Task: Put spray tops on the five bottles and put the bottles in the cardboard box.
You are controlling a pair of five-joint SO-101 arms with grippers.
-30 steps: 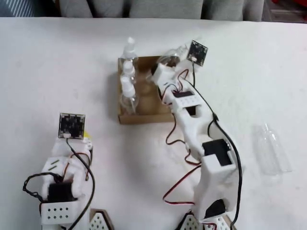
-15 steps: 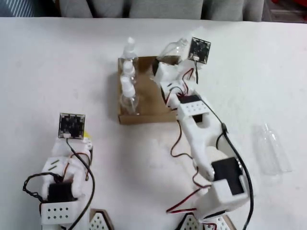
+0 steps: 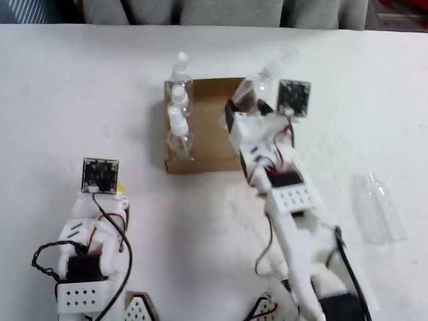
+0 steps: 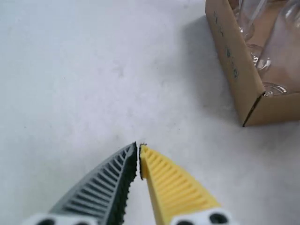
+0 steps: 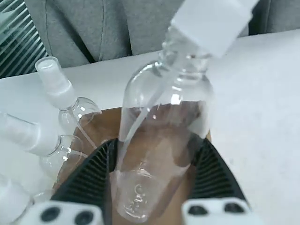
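The cardboard box sits mid-table with three spray-topped clear bottles standing along its left wall; they also appear in the right wrist view. My right gripper is shut on a fourth clear bottle with a white spray top, held tilted over the box's right side. The box corner shows in the left wrist view. My left gripper rests near the table's front left, shut with nothing in it. A topless clear bottle lies at the right.
White tabletop all round. Grey chair backs line the far table edge. Red and black cables run along the right arm.
The right arm swung rightward and back toward the front, carrying the bottle from the box's far middle to over its right edge. The left arm stayed still.
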